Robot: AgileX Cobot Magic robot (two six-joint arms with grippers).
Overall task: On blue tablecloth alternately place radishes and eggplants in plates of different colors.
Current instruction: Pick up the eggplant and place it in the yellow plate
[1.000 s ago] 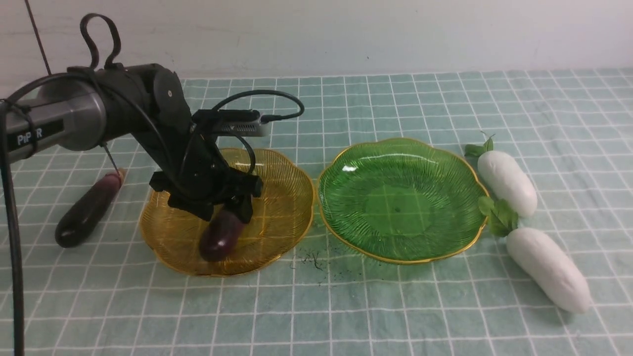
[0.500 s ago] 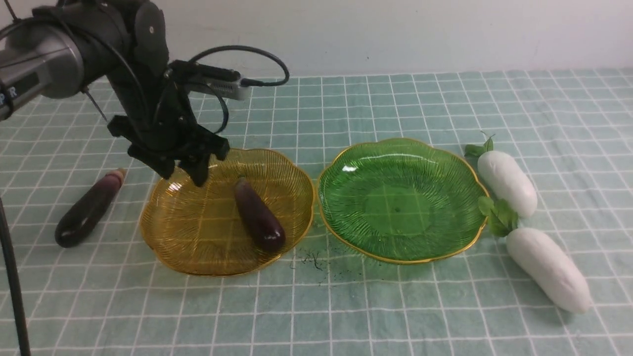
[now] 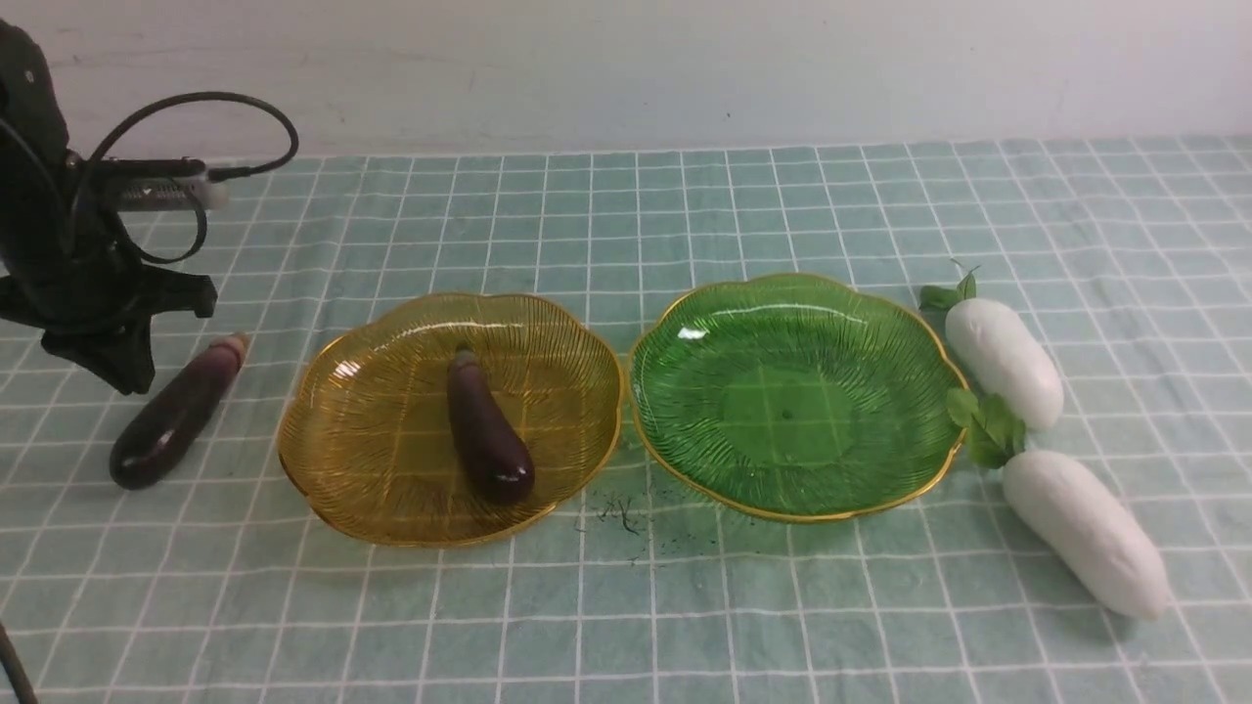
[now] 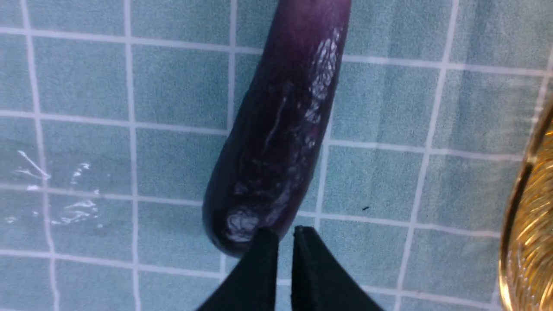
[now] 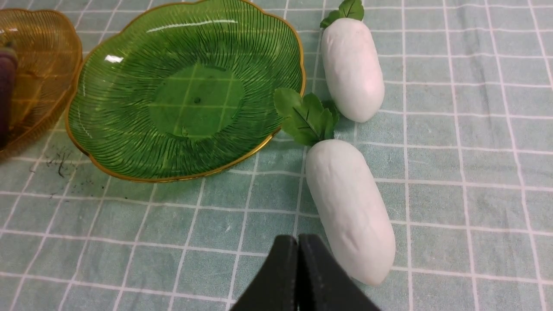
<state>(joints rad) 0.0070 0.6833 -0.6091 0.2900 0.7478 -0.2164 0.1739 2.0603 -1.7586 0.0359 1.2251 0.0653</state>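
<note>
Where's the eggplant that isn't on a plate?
Front view, left side: the loose eggplant lies on the blue tablecloth beside the amber plate, near the left gripper.

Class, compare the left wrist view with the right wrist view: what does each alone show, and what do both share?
Left wrist only: a glossy dark-purple eggplant lying on the pale teal grid-lined tablecloth, and the left end effector, closed on nothing, by its rounded end.
Right wrist only: the empty green ribbed glass plate, the farther white leafy radish, the nearer white leafy radish, the shut right end effector, and a sliver of a second purple eggplant inside the amber ribbed glass plate.
Both: that tablecloth and the amber plate's gold rim.
</note>
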